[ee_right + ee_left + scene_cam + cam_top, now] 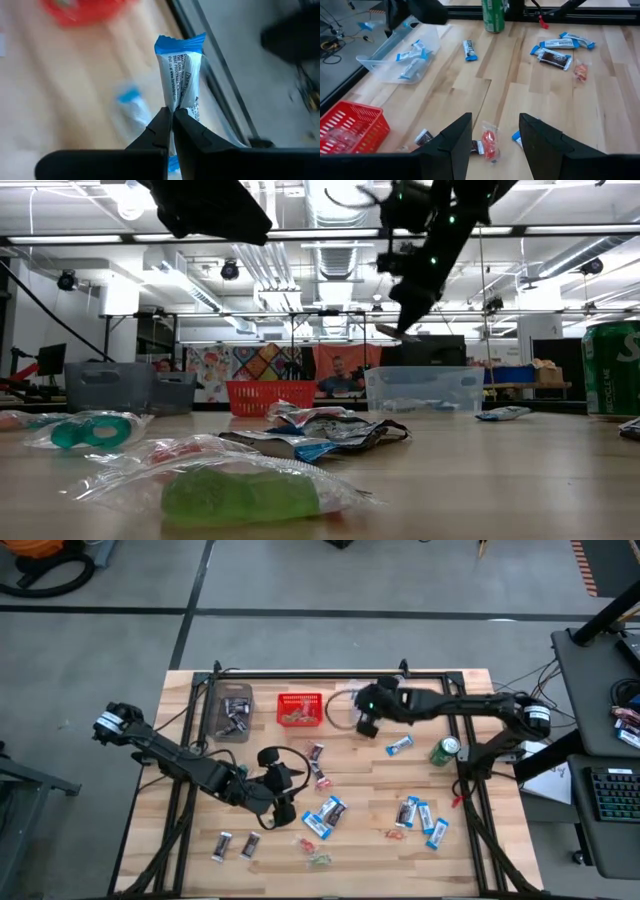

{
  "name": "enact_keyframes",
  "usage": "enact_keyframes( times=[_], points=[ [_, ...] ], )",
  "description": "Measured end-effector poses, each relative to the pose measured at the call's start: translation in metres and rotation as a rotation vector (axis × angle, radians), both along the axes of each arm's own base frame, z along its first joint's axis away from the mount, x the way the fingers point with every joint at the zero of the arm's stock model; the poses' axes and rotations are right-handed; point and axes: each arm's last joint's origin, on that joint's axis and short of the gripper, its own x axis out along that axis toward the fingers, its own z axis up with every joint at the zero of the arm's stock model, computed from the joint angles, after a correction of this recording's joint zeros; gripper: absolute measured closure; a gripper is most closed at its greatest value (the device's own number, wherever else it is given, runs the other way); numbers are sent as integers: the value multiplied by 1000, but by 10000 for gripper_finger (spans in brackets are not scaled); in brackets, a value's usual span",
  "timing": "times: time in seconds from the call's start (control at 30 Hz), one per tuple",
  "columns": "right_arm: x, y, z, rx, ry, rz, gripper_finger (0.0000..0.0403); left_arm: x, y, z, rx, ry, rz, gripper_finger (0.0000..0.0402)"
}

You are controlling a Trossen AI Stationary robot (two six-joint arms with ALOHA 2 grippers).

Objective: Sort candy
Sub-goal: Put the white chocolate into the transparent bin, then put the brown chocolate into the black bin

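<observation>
Right gripper [172, 117] pinches a blue-and-white packet [181, 75], its long axis continuing the fingers' line, above the clear bin [400, 55] at the table's far edge, right of the red basket [300, 709]. Left gripper [495, 132] hangs open over a red twist-wrapped sweet [489, 143] mid-table.

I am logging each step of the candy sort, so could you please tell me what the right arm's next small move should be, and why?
Probably a short move over the clear bin, then release. The right pincer is shut on a blue-and-white packet and hangs above the table's far side, beside the red basket. That bin already holds similar packets. The left pincer waits open over a red candy.
</observation>
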Motion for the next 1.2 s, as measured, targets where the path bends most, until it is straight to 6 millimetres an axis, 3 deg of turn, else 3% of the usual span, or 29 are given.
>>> enact_keyframes(
  times=[0.1,0.27,0.53,0.83,1.03,1.2],
  points=[
    [-11,-24,0,5,25,-51,393,0,0,0,-3,-1,2,255],
    [-28,-54,-6,187,-62,-78,369,0,0,0,-3,-1,2,255],
    [-35,-63,-6,233,-100,-151,287,-2,1,-4,8,20,2,255],
    [-25,-46,9,275,-150,-152,273,-3,1,-7,23,37,-11,255],
    [-16,-12,11,390,-180,-9,278,3,-1,-18,162,117,-83,255],
    [-15,23,10,443,-184,23,283,14,-6,-46,290,252,-191,255]
  ],
)
